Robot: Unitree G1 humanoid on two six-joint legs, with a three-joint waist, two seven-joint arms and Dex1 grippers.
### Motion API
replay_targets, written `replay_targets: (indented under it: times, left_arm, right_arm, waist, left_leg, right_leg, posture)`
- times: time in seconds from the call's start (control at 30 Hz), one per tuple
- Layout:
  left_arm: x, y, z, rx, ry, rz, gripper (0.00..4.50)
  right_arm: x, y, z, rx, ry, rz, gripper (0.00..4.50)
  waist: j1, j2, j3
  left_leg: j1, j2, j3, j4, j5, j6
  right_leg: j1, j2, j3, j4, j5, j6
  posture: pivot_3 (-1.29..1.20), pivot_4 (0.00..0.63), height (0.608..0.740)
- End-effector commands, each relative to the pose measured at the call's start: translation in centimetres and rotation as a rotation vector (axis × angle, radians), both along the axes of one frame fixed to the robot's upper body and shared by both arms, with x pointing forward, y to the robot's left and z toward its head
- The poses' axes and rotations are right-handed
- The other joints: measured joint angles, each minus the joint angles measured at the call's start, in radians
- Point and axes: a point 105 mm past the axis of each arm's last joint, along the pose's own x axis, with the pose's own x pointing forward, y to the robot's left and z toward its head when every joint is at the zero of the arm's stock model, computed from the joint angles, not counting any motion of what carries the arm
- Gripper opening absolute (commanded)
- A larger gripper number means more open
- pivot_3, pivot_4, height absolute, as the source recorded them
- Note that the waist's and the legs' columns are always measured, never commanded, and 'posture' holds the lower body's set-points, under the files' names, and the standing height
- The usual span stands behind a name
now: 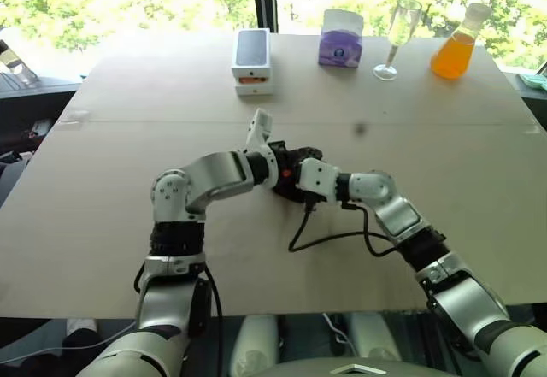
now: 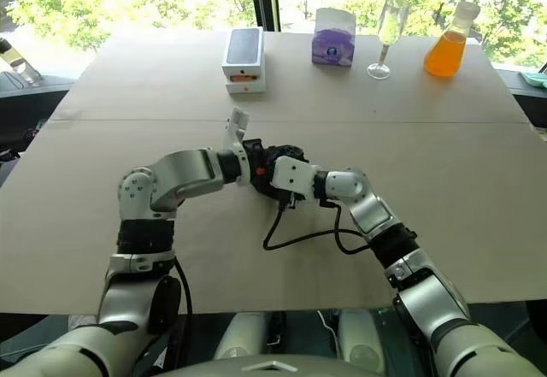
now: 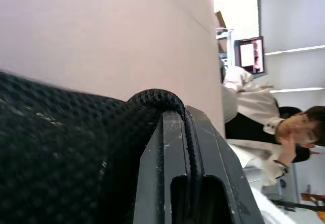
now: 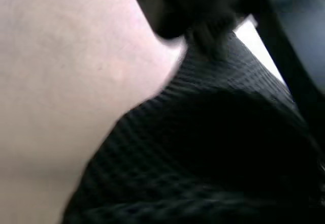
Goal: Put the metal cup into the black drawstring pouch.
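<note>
The black drawstring pouch [image 1: 295, 174] lies mid-desk [image 1: 128, 120], well nearer than the stemmed glass [image 1: 395, 39], mostly hidden between both wrists. The left wrist view shows the left pincer [image 3: 185, 148] clamped on its mesh edge (cord included). The right pincer's [image 1: 292, 180] fingers cannot be made out.

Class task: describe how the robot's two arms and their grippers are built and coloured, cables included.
Both arms are jointed silver-grey metal segments with black bands at the joints. The left gripper has flat, scuffed black fingers. The right arm's wrist housing is white, and a black cable loops from it onto the table.
</note>
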Motion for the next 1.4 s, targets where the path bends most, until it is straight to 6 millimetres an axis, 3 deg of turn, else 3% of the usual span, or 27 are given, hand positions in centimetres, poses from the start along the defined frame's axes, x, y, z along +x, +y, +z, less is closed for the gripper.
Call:
replay_targets:
  times: [0.03,0.2,0.33,0.4,0.53,0.63,0.77,0.87,0.93,1.07,1.2,1.27,1.37,1.4]
  left_arm:
    - [0.0,0.1,1.2,0.042,-0.150,-0.015,0.00]
    - [-0.5,-0.1,0.5,0.128,-0.273,-0.090,0.00]
    - [-0.9,-0.7,0.1,0.161,-0.320,-0.147,0.00]
    - [-0.7,-1.0,0.9,0.157,-0.363,-0.156,0.00]
    - [0.6,-0.7,3.3,0.157,-0.454,-0.149,0.00]
    - [1.9,-0.6,5.6,0.162,-0.516,-0.145,0.00]
    - [3.3,0.1,6.6,0.262,-0.575,-0.137,0.00]
    - [3.7,1.0,6.4,0.318,-0.587,-0.132,0.00]
    - [3.5,1.8,5.9,0.344,-0.587,-0.134,0.00]
    - [2.6,3.1,4.7,0.347,-0.614,-0.163,0.00]
    - [2.2,3.4,3.8,0.413,-0.674,-0.192,0.00]
    - [2.1,2.9,3.4,0.431,-0.691,-0.210,0.00]
    - [1.7,1.9,3.5,0.416,-0.719,-0.235,0.00]
    - [1.6,1.6,3.7,0.407,-0.729,-0.244,0.00]
  right_arm:
    - [-0.7,-2.1,1.4,-0.036,-0.004,-0.019,3.39]
    - [-3.2,-4.9,2.6,-0.039,0.167,-0.104,3.39]
    - [-3.3,-5.8,3.8,0.000,0.171,-0.201,3.39]
    - [-3.4,-6.0,4.2,0.025,0.162,-0.210,3.39]
    - [-2.4,-5.6,5.3,0.084,0.146,-0.251,3.39]
    - [-0.6,-3.0,4.5,0.079,0.110,-0.263,3.39]
    - [2.1,0.3,4.0,0.117,0.091,-0.291,2.08]
    - [3.3,0.9,4.8,0.099,-0.009,-0.305,0.54]
    - [3.5,0.1,5.9,0.101,-0.062,-0.323,0.06]
    - [2.2,-3.0,7.3,0.082,-0.095,-0.333,0.06]
    - [-1.3,-4.6,8.4,0.133,-0.001,-0.253,0.06]
    - [-3.5,-4.7,8.0,0.120,0.037,-0.192,0.88]
    - [-4.6,-4.6,8.0,0.170,0.073,-0.202,1.98]
    - [-4.9,-4.6,8.0,0.176,0.085,-0.202,1.98]
  waist:
    - [0.010,0.000,0.000]
    - [0.017,0.001,0.001]
    - [0.013,0.001,0.001]
    - [0.015,0.002,0.001]
    - [0.017,0.001,0.001]
    - [0.013,0.001,0.001]
    - [-0.006,0.002,0.001]
    - [-0.008,0.003,0.002]
    - [-0.007,0.003,0.002]
    - [-0.006,0.004,0.003]
    - [-0.005,0.005,0.003]
    - [-0.005,0.005,0.003]
    - [-0.005,0.005,0.003]
    - [-0.005,0.005,0.003]
  left_leg:
    - [0.000,0.000,0.000,0.000,0.000,0.000]
    - [0.000,0.000,-0.001,-0.002,0.000,0.000]
    - [0.000,0.001,0.000,-0.003,0.000,0.000]
    - [0.000,0.001,0.000,-0.003,0.000,0.000]
    - [0.000,0.000,0.000,-0.002,0.000,0.000]
    - [0.000,0.000,0.000,-0.002,0.000,0.000]
    - [-0.001,0.001,0.000,-0.003,0.001,-0.001]
    - [-0.001,0.001,0.000,-0.004,0.001,-0.001]
    - [-0.003,0.001,0.000,-0.005,0.000,0.000]
    - [-0.003,0.001,0.000,-0.006,-0.001,0.001]
    - [-0.003,0.001,-0.001,-0.006,-0.001,0.001]
    - [-0.002,0.001,0.000,-0.006,-0.001,0.000]
    - [-0.002,0.001,0.000,-0.005,-0.001,0.001]
    - [-0.002,0.001,0.000,-0.005,-0.001,0.001]
  right_leg:
    - [0.000,0.000,0.000,0.000,0.000,0.000]
    - [0.000,0.001,-0.001,-0.003,0.000,0.000]
    - [0.001,0.001,0.000,-0.004,0.000,0.000]
    - [0.000,0.002,0.000,-0.004,0.000,0.000]
    - [0.000,0.002,-0.001,-0.004,0.000,0.000]
    - [0.000,0.002,-0.001,-0.005,0.000,0.000]
    - [-0.001,0.006,0.000,-0.005,0.000,0.000]
    - [-0.002,0.005,0.001,-0.006,0.000,0.000]
    - [-0.002,0.003,0.000,-0.007,0.000,0.000]
    - [-0.002,0.000,-0.001,-0.008,0.000,0.000]
    - [-0.001,0.001,-0.002,-0.008,0.000,0.000]
    - [-0.001,0.001,-0.002,-0.007,0.000,0.000]
    - [0.000,0.002,-0.001,-0.007,0.000,0.001]
    - [0.000,0.001,-0.001,-0.007,0.000,0.001]
  posture:
    - [0.00,0.150,0.737]
    - [0.00,0.150,0.737]
    - [0.00,0.150,0.737]
    - [0.00,0.150,0.737]
    - [0.00,0.150,0.737]
    - [0.00,0.150,0.737]
    - [0.00,0.150,0.737]
    - [0.00,0.150,0.737]
    - [0.00,0.150,0.737]
    - [0.00,0.150,0.737]
    - [0.00,0.150,0.737]
    - [0.00,0.150,0.737]
    - [0.00,0.150,0.737]
    - [0.00,0.150,0.737]
